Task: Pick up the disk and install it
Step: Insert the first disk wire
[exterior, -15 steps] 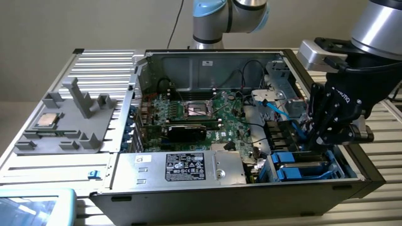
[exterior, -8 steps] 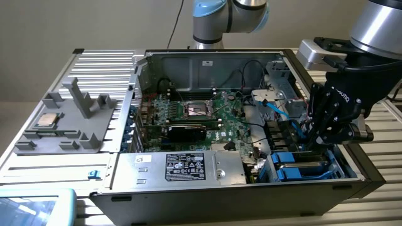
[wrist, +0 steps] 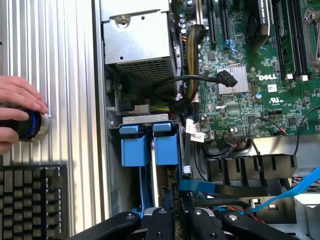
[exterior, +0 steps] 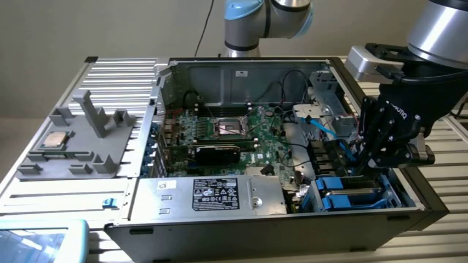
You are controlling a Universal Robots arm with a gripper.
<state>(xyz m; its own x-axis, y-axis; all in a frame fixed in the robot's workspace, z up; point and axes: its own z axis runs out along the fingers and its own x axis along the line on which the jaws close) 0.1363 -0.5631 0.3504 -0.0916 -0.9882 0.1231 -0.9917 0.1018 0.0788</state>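
1. Silver-grey rectangular metal disk (wrist: 169, 197) with blue plastic carrier rails: it shows to me edge-on, as a thin pale strip. Its label face is hidden.
2. Location: upright in the drive bay at the near corner of the open black computer case (exterior: 256, 230), on the exterior view's right, just beside two blue plastic carrier tabs (wrist: 165, 147).
3. My black gripper (exterior: 365, 164) points down into that bay. The jaws stand close together and appear clamped on the disk's upper edge.
4. Handling, by judgement: rigid, fairly heavy, smooth-sided, shock-sensitive. Grip the flat faces at mid-length, clear of rails and connector.
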